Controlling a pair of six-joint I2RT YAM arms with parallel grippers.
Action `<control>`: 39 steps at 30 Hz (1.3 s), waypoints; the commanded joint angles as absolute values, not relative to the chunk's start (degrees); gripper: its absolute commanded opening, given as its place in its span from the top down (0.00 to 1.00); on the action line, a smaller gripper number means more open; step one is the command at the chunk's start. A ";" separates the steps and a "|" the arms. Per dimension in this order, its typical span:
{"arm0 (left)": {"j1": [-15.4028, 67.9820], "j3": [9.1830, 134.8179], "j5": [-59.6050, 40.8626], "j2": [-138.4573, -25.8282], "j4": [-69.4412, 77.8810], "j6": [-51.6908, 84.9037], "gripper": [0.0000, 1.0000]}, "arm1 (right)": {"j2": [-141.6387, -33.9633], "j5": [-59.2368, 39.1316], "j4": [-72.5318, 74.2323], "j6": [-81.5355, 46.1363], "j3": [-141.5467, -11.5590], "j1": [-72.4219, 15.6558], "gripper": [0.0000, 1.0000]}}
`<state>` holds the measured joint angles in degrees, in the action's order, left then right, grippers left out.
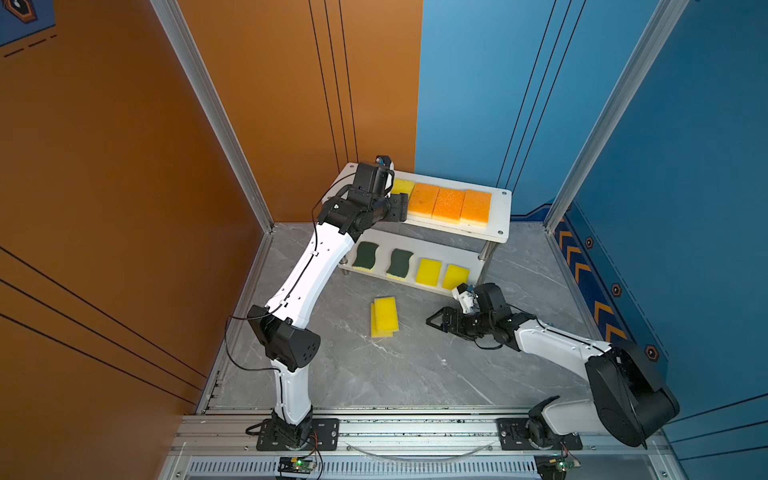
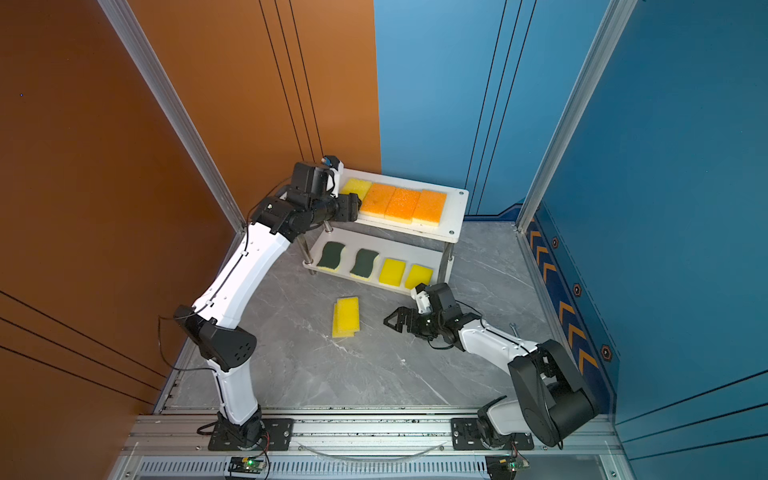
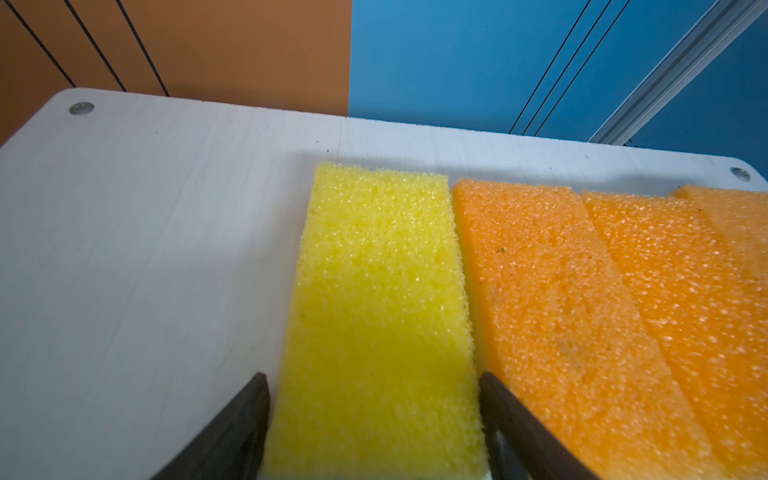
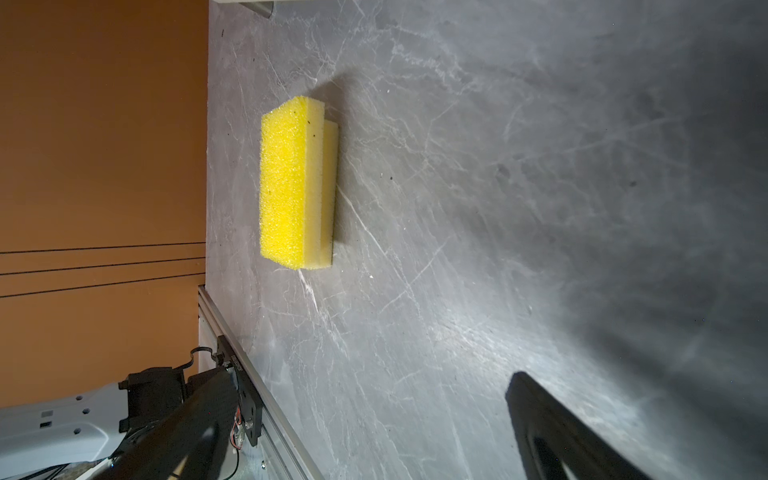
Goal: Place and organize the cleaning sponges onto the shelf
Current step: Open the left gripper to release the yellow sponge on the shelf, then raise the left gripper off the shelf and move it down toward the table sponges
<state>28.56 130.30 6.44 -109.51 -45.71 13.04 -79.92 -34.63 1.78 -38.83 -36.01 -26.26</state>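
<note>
The shelf (image 1: 500, 220) (image 2: 455, 216) stands at the back. Its top board (image 3: 145, 249) carries a yellow sponge (image 3: 374, 270) (image 1: 402, 186) beside three orange-topped ones (image 1: 449, 204) (image 3: 561, 311). My left gripper (image 3: 374, 386) (image 1: 400, 203) straddles the yellow sponge's near end. Its fingers (image 3: 245, 415) lie close along both sides and the foam is not squeezed. The lower board holds two green scouring pads (image 1: 365, 254) and two yellow sponges (image 1: 429, 272). Two stacked yellow sponges (image 1: 384, 316) (image 4: 295, 183) lie on the table. My right gripper (image 1: 434, 322) (image 4: 370, 382) faces them, open and empty.
The grey marble tabletop (image 1: 415, 374) spreads in front of the shelf. Orange wall (image 1: 124, 166) closes the left side and blue wall (image 1: 685, 166) the right. An aluminium rail (image 1: 415, 428) with both arm bases runs along the front edge.
</note>
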 commanded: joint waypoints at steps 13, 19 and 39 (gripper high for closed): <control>28.39 132.27 8.16 -107.00 -46.36 11.88 0.23 | -80.42 -34.47 3.08 -39.46 -35.35 -26.19 0.00; 28.39 133.10 8.18 -107.14 -46.38 11.51 0.23 | -80.60 -34.64 3.34 -39.48 -35.36 -26.21 0.00; 27.35 133.86 2.71 -106.60 -46.39 12.97 0.22 | -80.95 -34.72 3.79 -39.78 -35.60 -26.45 0.00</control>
<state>28.05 132.31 5.72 -108.75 -45.74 12.91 -80.14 -34.65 2.22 -39.03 -35.92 -26.26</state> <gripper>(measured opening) 0.775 0.999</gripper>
